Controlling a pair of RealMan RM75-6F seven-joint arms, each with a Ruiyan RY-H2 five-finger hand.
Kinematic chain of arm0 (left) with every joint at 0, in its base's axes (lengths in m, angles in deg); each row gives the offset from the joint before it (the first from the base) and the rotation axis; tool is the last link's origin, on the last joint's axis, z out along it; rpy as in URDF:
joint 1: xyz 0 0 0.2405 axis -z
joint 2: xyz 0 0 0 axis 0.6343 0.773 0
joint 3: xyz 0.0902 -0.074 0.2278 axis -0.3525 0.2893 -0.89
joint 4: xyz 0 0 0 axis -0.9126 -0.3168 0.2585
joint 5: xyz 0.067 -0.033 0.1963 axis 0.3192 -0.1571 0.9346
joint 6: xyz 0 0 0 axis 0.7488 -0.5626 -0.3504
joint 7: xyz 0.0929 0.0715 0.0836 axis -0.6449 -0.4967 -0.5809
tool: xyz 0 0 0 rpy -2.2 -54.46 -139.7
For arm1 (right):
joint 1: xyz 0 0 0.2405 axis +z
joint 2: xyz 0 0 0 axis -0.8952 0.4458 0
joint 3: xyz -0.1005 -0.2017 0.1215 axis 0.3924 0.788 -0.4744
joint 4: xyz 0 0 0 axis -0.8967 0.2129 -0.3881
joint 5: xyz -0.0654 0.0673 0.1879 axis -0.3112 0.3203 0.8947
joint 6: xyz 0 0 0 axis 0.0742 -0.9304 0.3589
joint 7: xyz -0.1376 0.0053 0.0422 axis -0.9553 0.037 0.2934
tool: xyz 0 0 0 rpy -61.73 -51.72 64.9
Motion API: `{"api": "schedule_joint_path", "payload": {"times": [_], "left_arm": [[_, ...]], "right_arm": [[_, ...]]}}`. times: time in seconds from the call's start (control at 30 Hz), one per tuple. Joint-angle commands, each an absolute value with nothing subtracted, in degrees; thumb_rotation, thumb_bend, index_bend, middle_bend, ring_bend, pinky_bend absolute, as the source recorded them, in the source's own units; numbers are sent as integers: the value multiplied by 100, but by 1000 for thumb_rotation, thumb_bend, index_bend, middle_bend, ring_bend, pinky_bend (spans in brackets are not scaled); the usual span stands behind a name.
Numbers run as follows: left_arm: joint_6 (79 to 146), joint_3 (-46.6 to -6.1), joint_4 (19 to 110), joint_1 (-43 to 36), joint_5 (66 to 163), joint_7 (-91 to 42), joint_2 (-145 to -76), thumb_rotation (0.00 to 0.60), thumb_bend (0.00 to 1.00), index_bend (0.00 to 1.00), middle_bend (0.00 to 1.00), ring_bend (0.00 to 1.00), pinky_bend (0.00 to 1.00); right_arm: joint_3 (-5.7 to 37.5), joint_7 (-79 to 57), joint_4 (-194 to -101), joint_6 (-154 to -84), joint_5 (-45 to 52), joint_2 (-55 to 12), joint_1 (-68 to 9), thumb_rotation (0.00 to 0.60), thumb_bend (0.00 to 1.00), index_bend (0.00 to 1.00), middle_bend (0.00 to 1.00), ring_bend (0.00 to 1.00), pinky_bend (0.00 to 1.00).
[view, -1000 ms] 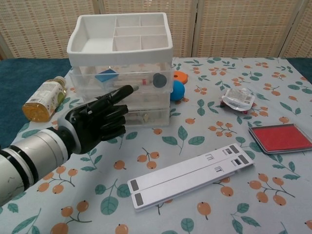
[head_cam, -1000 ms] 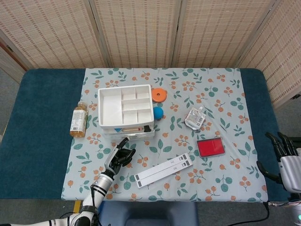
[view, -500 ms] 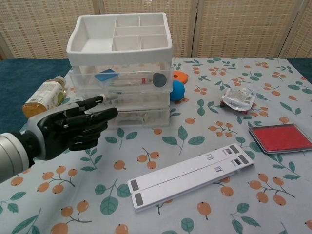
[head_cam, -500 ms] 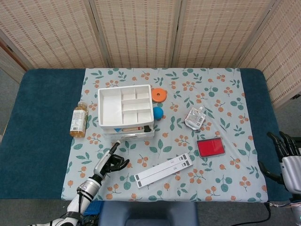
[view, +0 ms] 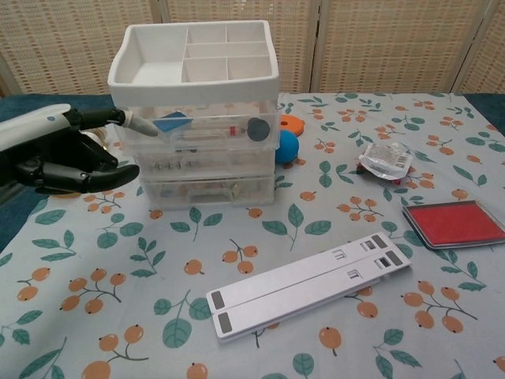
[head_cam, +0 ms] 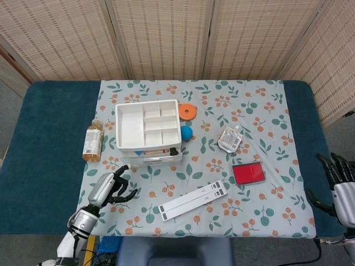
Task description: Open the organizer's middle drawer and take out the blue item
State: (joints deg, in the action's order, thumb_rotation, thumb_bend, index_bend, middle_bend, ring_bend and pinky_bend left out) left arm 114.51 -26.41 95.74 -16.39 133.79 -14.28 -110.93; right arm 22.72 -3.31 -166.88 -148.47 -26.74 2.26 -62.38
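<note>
At the far left of the worktop [head_cam: 50, 166], a juice bottle [head_cam: 92, 141] lies on its side beyond the left hand [view: 59, 154], which hovers empty with its fingers [view: 102, 118] apart, one stretched toward the organizer [view: 197, 110]. That fingertip sits just at the organizer's left front corner, level with the upper clear drawer; whether it touches cannot be told. Right of the fingers, the top drawer is pulled out and the lower two look pushed in. The middle drawer [view: 207, 163] is closed, and its contents are too blurred to name. A blue item [view: 172, 123] shows through the clear front of the drawer above, close to the outstretched fingertip, with a dark round piece [view: 257, 129] further right. Past the organizer's right side rest a blue ball [view: 287, 147] and an orange disc [view: 292, 122]. A flat white bar [view: 308, 284] lies in front, then a small clear pouch [view: 384, 163] and a red pad [view: 452, 223]. The right hand [head_cam: 339, 185] stays off the worktop's right edge, fingers spread, holding nothing.
</note>
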Motion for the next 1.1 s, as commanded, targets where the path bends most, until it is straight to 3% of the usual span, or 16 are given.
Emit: {"api": "schedule_joint_path", "payload": {"times": [0.03,0.33,0.73,1.1], "left_arm": [[11569,-2582,9449,-1567,13492,-1764,-10938,600,297,217,881,1000,1000],[11393,-2375,9159,-1286,13269,-2069,-10915,600,297,194,881,1000,1000],[10866,-2463,9284,-987,12866,-2763,-10531,600,297,208,880,1000,1000],[10860,-2532,9338,-879,12946,-2865,-10344,600,297,337,881,1000,1000]], "right_arm": [[2276,-321,-16682,-14847,-2677,222,-6238,600,329,0,140,29,41],[2283,-305,-16665,-14879,-2672,222,-6262,600,329,0,140,29,42],[2287,-277,-16637,-14870,-2642,197,-6272,600,328,0,141,29,42],[2275,-286,-16637,-14828,-2624,181,-6247,600,328,0,141,29,42]]}}
